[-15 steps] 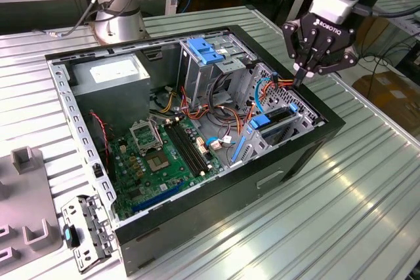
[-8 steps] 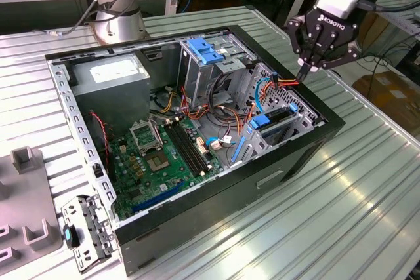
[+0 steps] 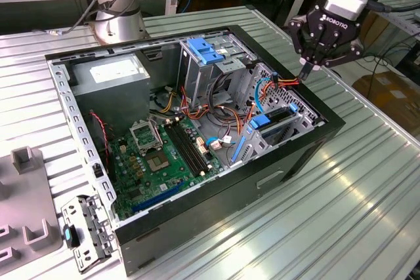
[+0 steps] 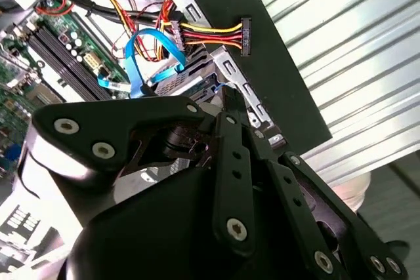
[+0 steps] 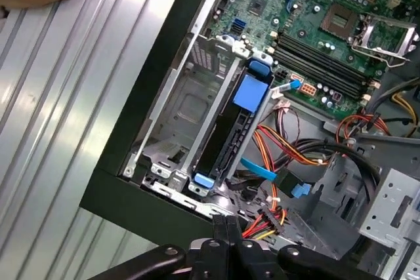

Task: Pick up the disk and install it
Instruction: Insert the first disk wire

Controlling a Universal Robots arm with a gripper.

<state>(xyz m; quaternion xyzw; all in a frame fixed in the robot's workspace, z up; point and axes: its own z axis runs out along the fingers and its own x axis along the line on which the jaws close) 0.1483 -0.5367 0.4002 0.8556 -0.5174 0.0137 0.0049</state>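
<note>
Blue-railed disk point(image 5: 226, 137) sits in its bay point(image 5: 184, 106) near the gripper point(image 5: 225, 222).

The ribbed metal surface point(image 3: 357, 227) gleams glossy, the computer case point(image 3: 295, 162) is matt black outside, and the disk point(image 5: 222, 139) wears smooth blue plastic rails.
</note>
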